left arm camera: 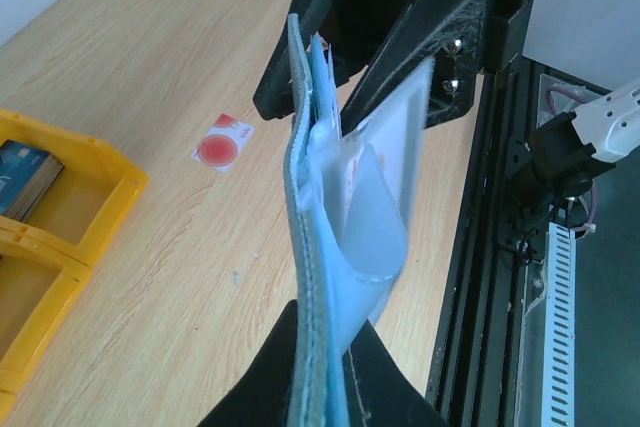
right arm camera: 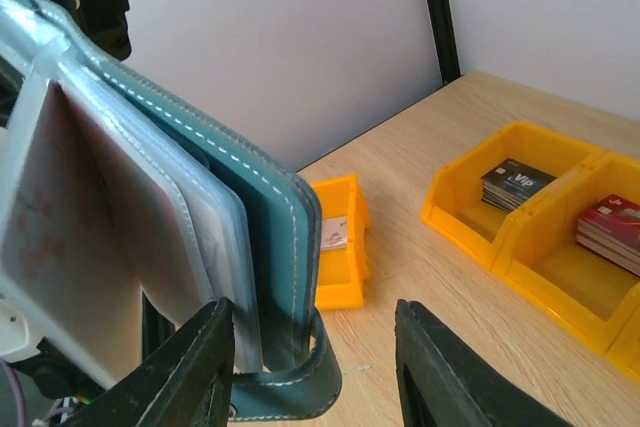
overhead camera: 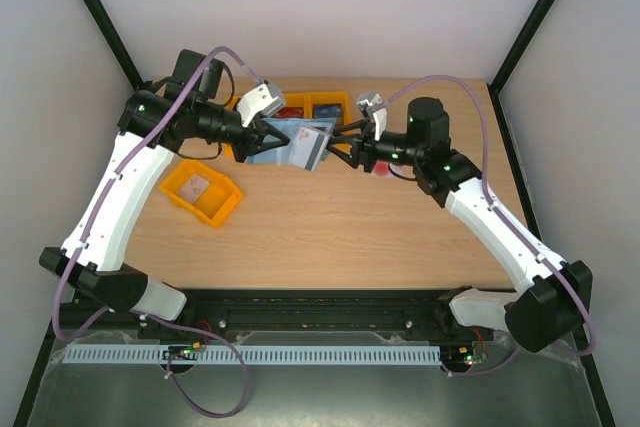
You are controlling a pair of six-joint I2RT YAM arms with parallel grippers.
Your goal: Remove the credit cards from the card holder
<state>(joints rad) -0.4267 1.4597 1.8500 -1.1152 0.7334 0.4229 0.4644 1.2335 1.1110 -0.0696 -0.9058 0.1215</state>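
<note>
Roughly halfway is my reading of the job: the white card (left arm camera: pixel 225 142) with its red round mark lies flat on the tabletop (overhead camera: pixel 350 237), out of the wallet and well apart from it, while the pale card (right arm camera: pixel 50 227) with faint pinkish marking still sits inside a clear pocket (right arm camera: pixel 165 247) of the card holder (left arm camera: pixel 303 207). The teal holder is held up off the tabletop between the two arms, opened so that its lighter blue pockets fan away from the cover. The left end effector (left arm camera: pixel 325 347) is clenched on the holder's upper edge, pinching cover and pockets together and carrying it. The right end effector (right arm camera: pixel 312 322) has its jaws partly open and grips nothing; in its own wrist view the teal cover and the dangling snap tab (right arm camera: pixel 300 392) hang between the jaws, close to one of them, and the pockets pass behind that same jaw. Whether that jaw touches the plastic I cannot tell. What is left, then, is to take hold of the pale card, draw it out of its pocket and set it down; I see no third card in the fanned pockets, though the inner ones are partly hidden. Orange bins (right arm camera: pixel 455 217) at the back of the tabletop hold other stacks of cards and play no part, nor does the single bin (overhead camera: pixel 222 209) near the left arm
</note>
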